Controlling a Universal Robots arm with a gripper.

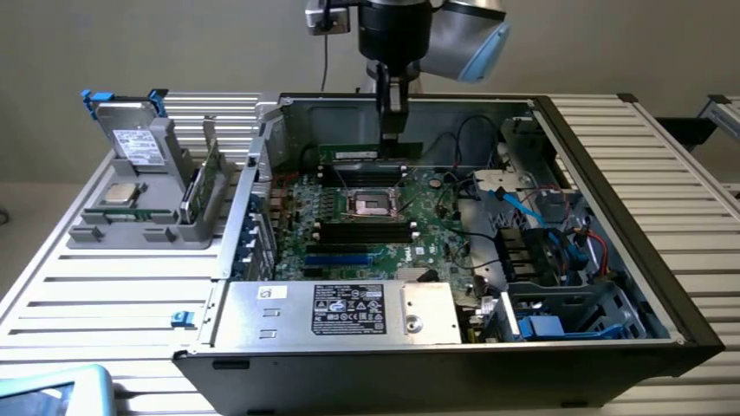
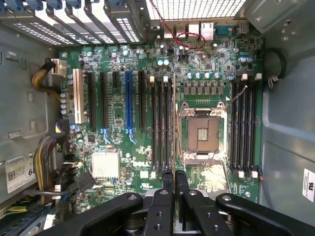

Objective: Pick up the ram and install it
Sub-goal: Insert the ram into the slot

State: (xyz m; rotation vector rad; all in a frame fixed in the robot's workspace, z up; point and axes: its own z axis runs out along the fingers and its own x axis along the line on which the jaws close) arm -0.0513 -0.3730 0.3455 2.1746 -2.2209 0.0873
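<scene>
On the exterior view's left, you see a holder [image 1: 139, 230] beside the case [image 1: 647, 217]. Further right, inside the case, your gripper [image 1: 393, 137] is pinched almost closed on the ram [image 1: 347, 154], on edge in the air above the board.

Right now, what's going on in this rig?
The arm reaches down into the open PC case. Its claw is shut, seemingly around the middle of the ram. The ram is held on edge above the memory slots beside the empty CPU socket. The ram isn't seated in a slot yet.
</scene>
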